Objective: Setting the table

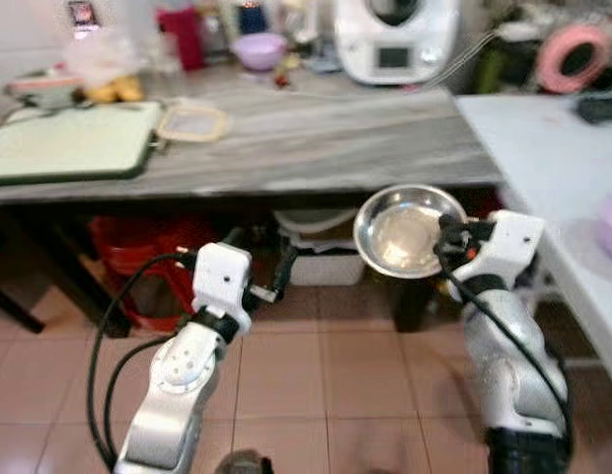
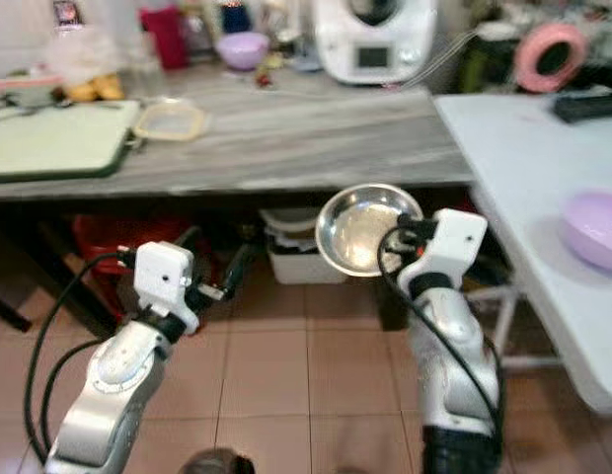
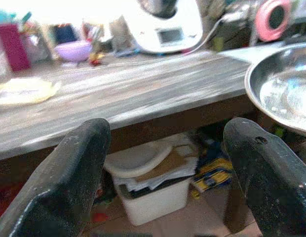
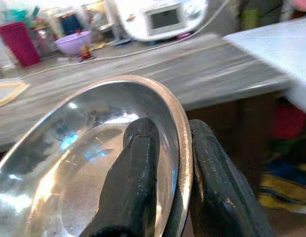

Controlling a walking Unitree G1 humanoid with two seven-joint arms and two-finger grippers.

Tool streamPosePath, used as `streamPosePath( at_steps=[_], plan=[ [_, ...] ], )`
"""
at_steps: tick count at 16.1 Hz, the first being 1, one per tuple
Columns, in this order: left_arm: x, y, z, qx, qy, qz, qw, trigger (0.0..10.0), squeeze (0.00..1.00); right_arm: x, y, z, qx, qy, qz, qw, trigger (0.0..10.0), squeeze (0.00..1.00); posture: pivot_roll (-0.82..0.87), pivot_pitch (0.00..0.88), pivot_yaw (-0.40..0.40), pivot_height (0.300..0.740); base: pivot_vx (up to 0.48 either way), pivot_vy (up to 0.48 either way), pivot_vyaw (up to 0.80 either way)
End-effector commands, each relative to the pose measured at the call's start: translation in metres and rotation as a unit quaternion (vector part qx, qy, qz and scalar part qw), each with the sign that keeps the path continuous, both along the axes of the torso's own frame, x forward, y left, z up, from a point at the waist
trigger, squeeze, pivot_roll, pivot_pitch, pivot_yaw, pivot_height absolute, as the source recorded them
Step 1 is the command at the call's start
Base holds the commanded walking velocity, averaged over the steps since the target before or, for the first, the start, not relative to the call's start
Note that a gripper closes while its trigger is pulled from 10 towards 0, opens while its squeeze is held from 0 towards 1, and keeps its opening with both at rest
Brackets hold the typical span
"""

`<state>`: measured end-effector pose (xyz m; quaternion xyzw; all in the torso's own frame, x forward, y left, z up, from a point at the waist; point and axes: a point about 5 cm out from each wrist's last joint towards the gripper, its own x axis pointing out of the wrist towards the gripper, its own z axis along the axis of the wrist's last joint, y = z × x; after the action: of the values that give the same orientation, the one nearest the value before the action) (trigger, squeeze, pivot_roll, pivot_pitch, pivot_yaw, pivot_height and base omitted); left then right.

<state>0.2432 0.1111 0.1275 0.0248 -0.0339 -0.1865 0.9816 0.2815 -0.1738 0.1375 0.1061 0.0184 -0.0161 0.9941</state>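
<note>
1. The right gripper [image 4: 168,163] was held raised in front of the grey wooden table [image 1: 316,138], its silver arm bent upward from the elbow.
2. A steel bowl [image 1: 409,230] was pinched by its rim between the two black fingers [image 4: 135,182], one finger inside the bowl and one outside.
3. The bowl was carried tilted, its hollow turned toward the robot's head, in front of the table's edge and above the tiled floor [image 1: 316,395].
4. The left gripper [image 3: 168,163] was held forward at a lower height, its forearm angled up from the robot's left side.
5. Its fingers [image 3: 74,182] were seen spread wide apart, with nothing between them.
6. Through that gap, a white bin [image 3: 153,182] under the table was seen.
7. On the table's left part, a pale green tray [image 1: 74,140] was seen, with a yellowish square lid [image 1: 192,121] just beside it.
8. Farther back, a purple bowl [image 1: 260,49], a red container [image 1: 183,38] and a white kitchen machine [image 1: 397,38] were seen standing.
9. A white table [image 2: 523,168] was seen at the right, with a lilac bowl [image 2: 594,229] resting on it.
</note>
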Motion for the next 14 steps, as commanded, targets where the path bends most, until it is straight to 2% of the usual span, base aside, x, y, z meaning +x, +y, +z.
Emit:
streamPosePath(
  at_steps=[1, 3, 6, 14],
  plan=[
    [0.0016, 0.0011, 0.0029, 0.0, -0.005, 0.003, 1.0, 10.0, 0.0, 0.0026, -0.0001, 0.0061, -0.007, -0.014, 0.001, 1.0, 10.0, 0.0, -0.01, 0.047, 0.012, 0.74, 0.472, 0.0, 0.0],
    [0.002, 0.0013, 0.0026, 0.001, -0.004, 0.005, 1.0, 10.0, 0.0, 0.0026, 0.0005, 0.0067, -0.008, -0.017, 0.008, 1.0, 10.0, 0.0, -0.01, 0.048, 0.012, 0.74, 0.48, 0.0, 0.0],
    [0.0021, 0.0014, 0.0027, 0.002, -0.004, 0.005, 1.0, 10.0, 0.0, 0.0016, 0.0035, 0.0082, -0.015, -0.025, 0.018, 0.999, 10.0, 0.0, -0.01, 0.05, 0.013, 0.74, 0.48, 0.0, 0.6],
    [0.0024, 0.0017, 0.0026, 0.002, -0.004, 0.005, 1.0, 10.0, 0.0, 0.0052, -0.0027, 0.0064, -0.015, -0.022, -0.005, 1.0, 10.0, 0.0, -0.01, 0.05, 0.017, 0.74, 0.48, 0.0, 0.0]
  ],
)
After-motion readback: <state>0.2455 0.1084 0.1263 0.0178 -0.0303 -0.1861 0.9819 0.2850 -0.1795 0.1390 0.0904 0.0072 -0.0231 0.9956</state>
